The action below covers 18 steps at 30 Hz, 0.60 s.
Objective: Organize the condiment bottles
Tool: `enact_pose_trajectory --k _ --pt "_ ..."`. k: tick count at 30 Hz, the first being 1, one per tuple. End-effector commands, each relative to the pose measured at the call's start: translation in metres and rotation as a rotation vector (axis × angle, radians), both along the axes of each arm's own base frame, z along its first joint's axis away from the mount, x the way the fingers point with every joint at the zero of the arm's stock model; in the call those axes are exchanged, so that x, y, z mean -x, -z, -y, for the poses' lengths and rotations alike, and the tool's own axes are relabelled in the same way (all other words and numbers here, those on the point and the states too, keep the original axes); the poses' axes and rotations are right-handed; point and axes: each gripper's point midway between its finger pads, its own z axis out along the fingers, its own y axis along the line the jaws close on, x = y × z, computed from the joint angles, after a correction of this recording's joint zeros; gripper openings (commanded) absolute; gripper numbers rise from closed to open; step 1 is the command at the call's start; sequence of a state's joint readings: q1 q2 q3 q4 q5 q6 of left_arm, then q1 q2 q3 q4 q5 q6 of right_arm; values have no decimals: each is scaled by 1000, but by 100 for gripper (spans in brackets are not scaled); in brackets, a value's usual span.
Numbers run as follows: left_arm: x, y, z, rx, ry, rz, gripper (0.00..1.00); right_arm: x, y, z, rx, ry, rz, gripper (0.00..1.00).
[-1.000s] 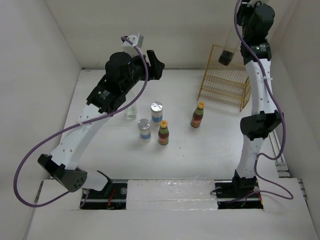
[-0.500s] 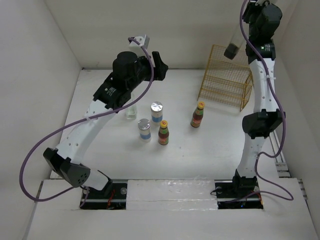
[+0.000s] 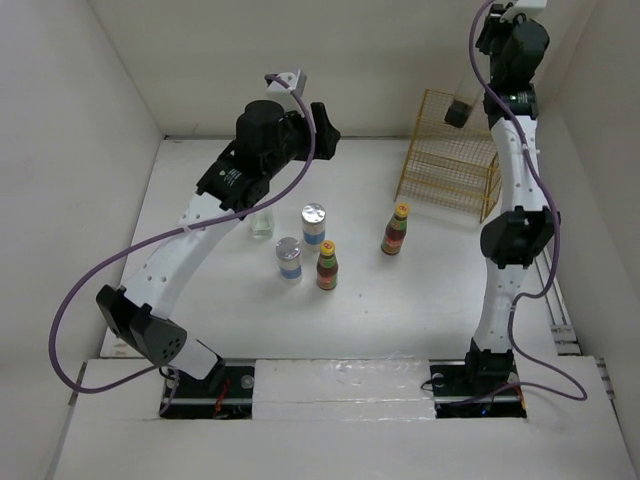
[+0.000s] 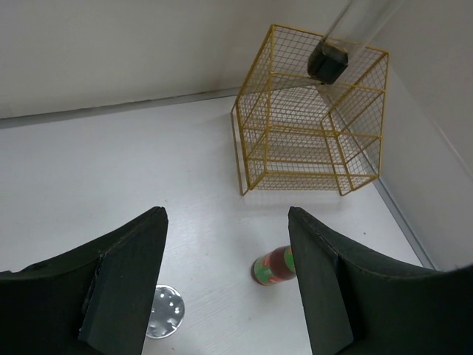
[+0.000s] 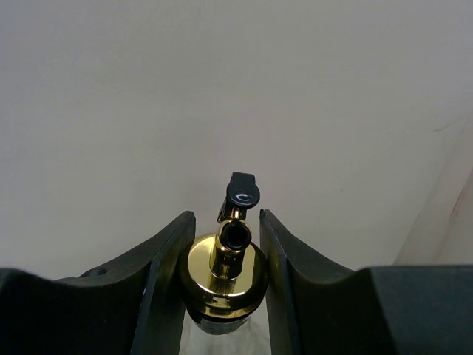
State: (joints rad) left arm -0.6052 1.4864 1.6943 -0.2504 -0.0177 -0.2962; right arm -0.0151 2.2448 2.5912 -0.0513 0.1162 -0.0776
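Observation:
My right gripper (image 3: 462, 104) is raised high at the back right, shut on a tall clear glass bottle (image 3: 470, 84). The bottle's dark end hangs just above the yellow wire rack (image 3: 450, 160). In the right wrist view the fingers (image 5: 166, 274) clamp its gold cap (image 5: 225, 275), with the black spout against the wall. My left gripper (image 3: 320, 126) is open and empty, high over the back of the table. The second clear bottle (image 3: 262, 224) is partly hidden under the left arm. Two silver-lidded jars (image 3: 314, 224) (image 3: 289, 258) and two yellow-capped sauce bottles (image 3: 327, 265) (image 3: 397, 228) stand mid-table.
The left wrist view shows the rack (image 4: 310, 126) against the right wall, one sauce bottle (image 4: 274, 266) and a jar lid (image 4: 166, 322) below its open fingers (image 4: 126, 281). White walls enclose the table on three sides.
My left arm has swung down and towards the back right, its gripper still open. My right gripper has shifted slightly above the rack with the clear bottle still in it.

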Motion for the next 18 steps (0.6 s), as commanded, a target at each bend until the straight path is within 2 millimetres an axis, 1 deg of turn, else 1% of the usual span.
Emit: enact_pose_trajectory --k 1,2,4,8,9,10,11,13,14,15,16,17,18 --pt "1 -35 -3 42 -10 85 62 45 -103 -3 -2 -39 315 0" --pt "1 -35 -3 42 -10 85 62 47 -105 1 4 -38 324 0" --pt "1 -35 -3 42 -10 85 63 48 -108 0 -4 -42 336 0" --pt "1 -33 -4 35 -19 78 63 37 -98 -5 3 -75 340 0" --pt "-1 -28 -5 28 -28 70 63 37 -98 -5 3 -75 340 0" --pt "-1 -28 -5 28 -29 70 63 32 -93 -7 8 -86 338 0" --pt "-1 -28 -5 28 -29 70 63 33 -96 -9 14 -97 350 0" --pt "0 -26 -6 22 -28 62 63 21 -81 -14 25 -122 328 0" --pt "1 -23 -6 16 -28 54 63 21 -81 -16 21 -134 328 0" --pt "-1 -19 -8 9 -40 48 63 15 -71 -12 24 -134 304 0" --pt "-1 -19 -8 9 -40 48 63 12 -66 -11 23 -134 298 0" --pt "-3 -19 -11 9 -49 48 63 15 -68 -13 28 -143 304 0" --pt "-4 -15 -11 4 -49 40 63 12 -58 -15 29 -153 271 0"
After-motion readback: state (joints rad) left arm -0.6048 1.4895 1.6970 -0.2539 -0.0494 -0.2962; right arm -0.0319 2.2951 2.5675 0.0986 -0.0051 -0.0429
